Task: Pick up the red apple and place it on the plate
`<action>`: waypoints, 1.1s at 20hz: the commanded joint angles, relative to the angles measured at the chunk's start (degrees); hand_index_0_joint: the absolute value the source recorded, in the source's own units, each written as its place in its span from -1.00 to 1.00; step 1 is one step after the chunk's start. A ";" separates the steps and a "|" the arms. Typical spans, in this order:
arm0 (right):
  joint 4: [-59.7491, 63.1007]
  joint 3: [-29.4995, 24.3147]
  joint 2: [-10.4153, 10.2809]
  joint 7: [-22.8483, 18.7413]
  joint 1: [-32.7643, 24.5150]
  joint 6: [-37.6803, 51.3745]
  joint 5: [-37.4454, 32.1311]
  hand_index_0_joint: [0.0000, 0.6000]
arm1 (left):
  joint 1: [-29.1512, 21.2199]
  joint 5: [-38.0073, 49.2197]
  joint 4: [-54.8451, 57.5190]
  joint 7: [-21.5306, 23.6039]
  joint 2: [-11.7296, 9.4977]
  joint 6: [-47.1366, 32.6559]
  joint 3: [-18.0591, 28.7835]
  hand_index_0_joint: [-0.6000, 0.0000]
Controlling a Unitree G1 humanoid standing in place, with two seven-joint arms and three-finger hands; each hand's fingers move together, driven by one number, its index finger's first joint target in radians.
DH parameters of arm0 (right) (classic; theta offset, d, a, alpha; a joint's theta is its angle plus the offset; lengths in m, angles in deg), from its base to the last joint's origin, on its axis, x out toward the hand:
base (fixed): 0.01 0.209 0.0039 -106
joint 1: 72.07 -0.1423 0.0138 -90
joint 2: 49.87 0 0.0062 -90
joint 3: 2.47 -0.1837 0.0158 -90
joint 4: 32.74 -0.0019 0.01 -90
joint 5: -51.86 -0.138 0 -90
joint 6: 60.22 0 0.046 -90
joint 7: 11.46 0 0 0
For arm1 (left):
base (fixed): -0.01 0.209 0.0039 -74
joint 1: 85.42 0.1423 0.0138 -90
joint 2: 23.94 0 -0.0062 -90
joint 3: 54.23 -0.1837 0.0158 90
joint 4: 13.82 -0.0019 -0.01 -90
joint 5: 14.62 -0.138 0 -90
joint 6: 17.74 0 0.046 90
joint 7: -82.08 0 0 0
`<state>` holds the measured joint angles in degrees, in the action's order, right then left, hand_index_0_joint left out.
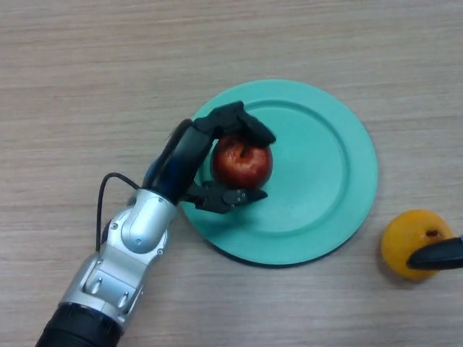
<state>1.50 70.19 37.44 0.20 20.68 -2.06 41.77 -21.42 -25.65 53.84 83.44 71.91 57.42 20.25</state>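
Head view: the robot's left hand comes in from lower left w/ its silver forearm, reaching over the left edge of the round teal plastic plate. Its black fingers are curled over the top of the shiny red apple and the thumb sits under the fruit's near side, but the hand is opening to let go of the apple. Apple is stem-up, over the plate's left part, inside the rim; can't tell if it rests on the plate surface or is just above it.

Plate lies flat on the light wood-grain bench, approx centre of view.

A round orange fruit sits on the bench just off the plate's lower right edge, not touching the plate. The right hand shows only as a dark tip at the right edge, held well above the orange's lower right side; can't tell its finger state.
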 commanded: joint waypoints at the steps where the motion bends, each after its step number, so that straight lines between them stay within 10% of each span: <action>1: -2.37 -3.68 1.76 -0.07 -0.41 9.88 -2.29 -1.00 | -4.09 5.08 7.84 2.99 -0.74 6.22 2.43 1.00; 8: -1.61 -3.33 2.63 -0.44 -1.83 9.43 -0.04 -1.00 | -4.31 3.36 44.00 -8.72 -1.10 31.28 14.04 1.00; 17: -1.25 0.28 2.30 -1.21 -2.76 9.68 0.19 -1.00 | 16.62 25.17 60.50 -9.88 -7.24 25.66 26.71 1.00; 22: -0.69 2.00 2.99 -1.88 -4.45 7.94 -0.56 -1.00 | 18.52 27.18 62.63 -11.07 -8.73 29.13 28.82 1.00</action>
<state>3.16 73.65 38.76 -0.17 17.34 -1.08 42.49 -1.56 0.10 113.41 73.55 65.20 92.25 45.50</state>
